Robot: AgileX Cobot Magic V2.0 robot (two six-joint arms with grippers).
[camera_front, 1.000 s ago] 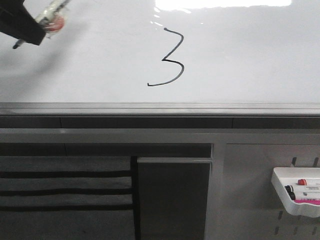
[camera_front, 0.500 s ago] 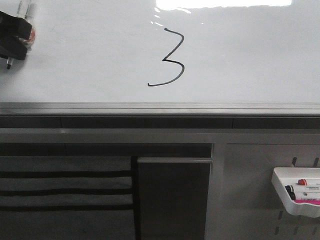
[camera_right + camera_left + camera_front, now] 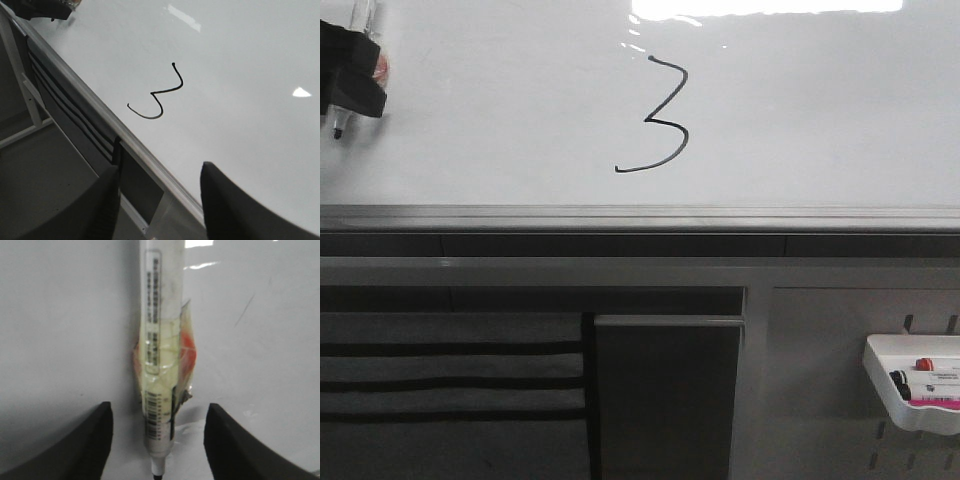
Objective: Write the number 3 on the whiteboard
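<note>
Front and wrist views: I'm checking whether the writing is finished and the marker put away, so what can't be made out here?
- Left gripper, front view: cut off by the left edge.
- Marker, left wrist view: its tip runs off the bottom edge, so contact with the whiteboard is unclear.
- Label text on the marker: blurred.
- Markers in the white tray: too small, cut by the right edge.

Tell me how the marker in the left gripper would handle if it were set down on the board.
The marker looks slim, rigid and round, so it would probably roll on the glossy whiteboard. It is likely light for its length. The crumpled tape wrapped around its middle may check the roll and give the left gripper some purchase, though the fingers stand apart from it.
</note>
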